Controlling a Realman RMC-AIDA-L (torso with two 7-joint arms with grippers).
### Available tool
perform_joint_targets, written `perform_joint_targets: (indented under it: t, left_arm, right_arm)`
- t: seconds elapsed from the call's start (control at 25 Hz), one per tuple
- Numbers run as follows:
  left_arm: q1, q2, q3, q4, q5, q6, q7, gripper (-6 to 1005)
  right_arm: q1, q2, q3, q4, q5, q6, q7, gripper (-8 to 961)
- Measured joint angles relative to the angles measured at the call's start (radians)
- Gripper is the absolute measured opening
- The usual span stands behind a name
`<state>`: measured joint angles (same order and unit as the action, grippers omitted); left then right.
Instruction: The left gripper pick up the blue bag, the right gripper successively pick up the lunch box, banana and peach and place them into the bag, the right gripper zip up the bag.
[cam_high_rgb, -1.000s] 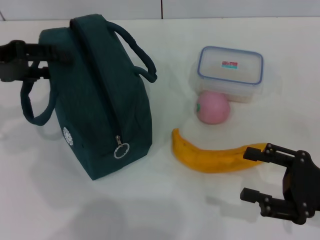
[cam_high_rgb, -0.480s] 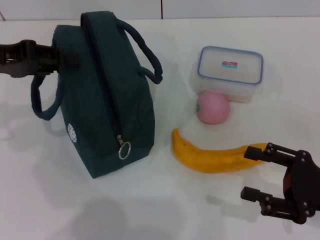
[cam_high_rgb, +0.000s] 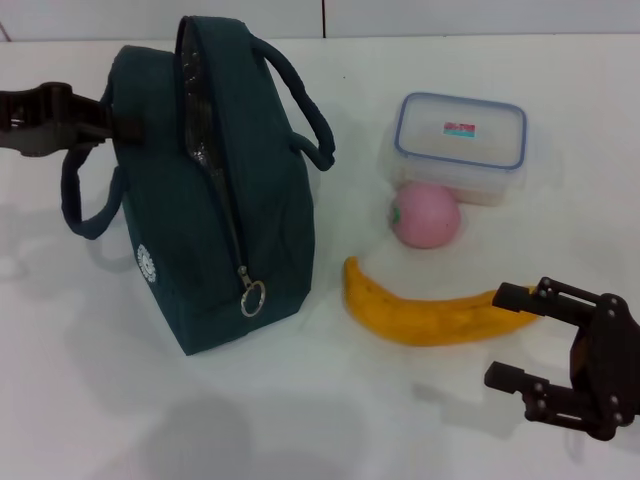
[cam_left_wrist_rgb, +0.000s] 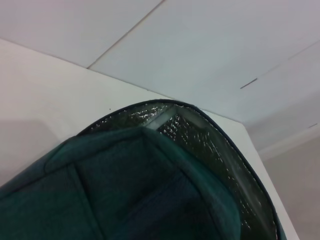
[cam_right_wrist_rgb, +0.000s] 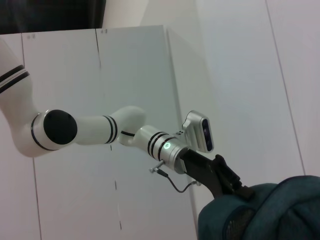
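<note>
Silver foil lining now shows along the top of the blue bag (cam_high_rgb: 215, 190), where a second ago the zip seam looked closed and the bag leaned farther over; it has since been pulled more upright and its mouth has parted into a narrow slit. The left gripper (cam_high_rgb: 120, 120) is at the bag's upper side, its fingers clenched on the fabric or handle there, and the left wrist view looks across the foil-edged opening (cam_left_wrist_rgb: 210, 135). My reading is that the lifting step is under way and the mouth is only beginning to open, probably still too narrow for the first item. Well apart from those fingers, on the far side of the bag, lie the lunch box (cam_high_rgb: 460, 140), the peach (cam_high_rgb: 426, 216) touching its near wall, and the banana (cam_high_rgb: 430, 315) nearer the robot. The right gripper (cam_high_rgb: 560, 375) hovers with its fingers spread and holding nothing, its upper finger just beside the banana's far tip. For a reach to the lunch box, the table to the right of the peach is clear, so a path to the box's right side seems open. The bag's near handle (cam_high_rgb: 300, 110) arches beside the opening and may obstruct placing.
</note>
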<state>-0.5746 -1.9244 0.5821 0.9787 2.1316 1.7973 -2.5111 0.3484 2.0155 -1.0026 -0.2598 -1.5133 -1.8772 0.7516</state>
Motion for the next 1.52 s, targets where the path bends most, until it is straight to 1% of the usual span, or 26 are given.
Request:
perform_joint_targets:
  t: [0.04, 0.12, 0.24, 0.28, 0.32, 0.36, 0.48, 0.6, 0.72, 0.84, 0.88, 0.96, 1.04, 1.24, 1.36, 1.52]
  left_arm:
    - [0.0, 0.0, 0.0, 0.0, -0.002, 0.0, 0.002, 60]
    - [-0.001, 0.0, -0.001, 0.0, -0.01, 0.001, 0.002, 57]
    - [-0.001, 0.002, -0.004, -0.01, -0.042, 0.004, 0.002, 53]
    - [-0.001, 0.004, -0.003, -0.015, -0.053, 0.006, 0.002, 51]
    - [0.0, 0.007, -0.002, -0.021, -0.062, 0.007, 0.003, 50]
    - [0.0, 0.01, -0.001, -0.023, -0.066, 0.007, 0.003, 48]
    - [-0.001, 0.013, -0.001, -0.024, -0.067, 0.008, 0.004, 44]
    - [-0.001, 0.013, 0.0, -0.021, -0.068, 0.009, 0.008, 41]
    - [-0.002, 0.013, 0.0, -0.018, -0.068, 0.01, 0.012, 39]
    - [-0.007, 0.013, 0.004, -0.021, -0.069, 0.01, 0.019, 37]
    - [-0.009, 0.013, 0.007, -0.022, -0.069, 0.01, 0.021, 37]
    - [-0.011, 0.013, 0.011, -0.024, -0.069, 0.01, 0.026, 37]
    - [-0.011, 0.012, 0.012, -0.024, -0.069, 0.01, 0.028, 37]
    - [-0.014, 0.01, 0.012, -0.021, -0.069, 0.01, 0.038, 37]
    - [-0.014, 0.008, 0.012, -0.019, -0.069, 0.009, 0.043, 37]
    - [-0.014, 0.011, 0.011, -0.02, -0.071, 0.008, 0.051, 37]
  right_arm:
    - [0.0, 0.0, 0.0, 0.001, 0.003, -0.002, 0.0, 698]
    - [-0.001, 0.0, 0.001, 0.027, 0.037, -0.011, 0.004, 698]
    - [-0.002, 0.0, 0.002, 0.093, 0.144, -0.019, 0.036, 698]
    - [-0.005, -0.001, 0.002, 0.121, 0.215, -0.019, 0.077, 697]
    - [-0.009, -0.001, 0.003, 0.165, 0.325, -0.013, 0.167, 697]
    - [-0.009, -0.001, 0.003, 0.165, 0.325, -0.013, 0.167, 697]
    - [-0.013, -0.002, 0.003, 0.22, 0.478, 0.03, 0.351, 697]
    - [-0.02, -0.003, 0.003, 0.231, 0.559, 0.119, 0.536, 697]
    - [-0.016, -0.003, 0.003, 0.228, 0.589, 0.229, 0.702, 697]
    - [-0.002, -0.002, 0.002, 0.224, 0.592, 0.332, 0.783, 690]
    - [-0.002, -0.002, 0.002, 0.224, 0.592, 0.332, 0.783, 687]
    - [0.022, -0.001, 0.002, 0.222, 0.593, 0.442, 0.817, 681]
    - [0.038, 0.0, 0.002, 0.222, 0.593, 0.485, 0.823, 674]
    - [0.115, 0.006, -0.006, 0.225, 0.588, 0.612, 0.83, 658]
    - [0.158, 0.012, -0.01, 0.229, 0.586, 0.662, 0.831, 648]
    - [0.187, 0.012, -0.01, 0.23, 0.586, 0.704, 0.833, 635]
